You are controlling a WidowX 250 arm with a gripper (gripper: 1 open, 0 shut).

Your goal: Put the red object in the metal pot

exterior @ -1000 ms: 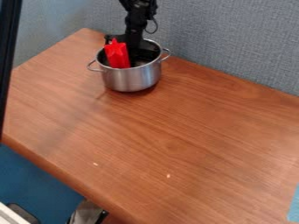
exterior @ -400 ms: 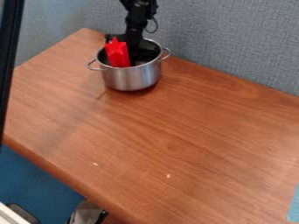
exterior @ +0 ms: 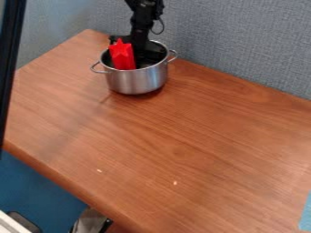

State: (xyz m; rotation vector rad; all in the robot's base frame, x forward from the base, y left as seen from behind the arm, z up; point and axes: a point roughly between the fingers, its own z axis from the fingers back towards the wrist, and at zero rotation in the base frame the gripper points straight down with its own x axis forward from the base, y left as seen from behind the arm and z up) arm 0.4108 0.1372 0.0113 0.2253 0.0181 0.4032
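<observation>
The metal pot (exterior: 136, 76), small, round and shiny with two side handles, stands near the far left corner of the wooden table (exterior: 170, 136). The red object (exterior: 122, 55) stands tilted inside it, its upper end poking above the rim on the left. My black gripper (exterior: 135, 53) reaches down into the pot from above, right beside the red object. Its fingertips are hidden inside the pot behind the red object, so I cannot see whether they hold it; the jaws look shut.
A grey-blue wall rises directly behind the pot. The table's left edge runs close to the pot, and a dark vertical post (exterior: 10, 55) stands at the far left. The front edge drops off to the floor.
</observation>
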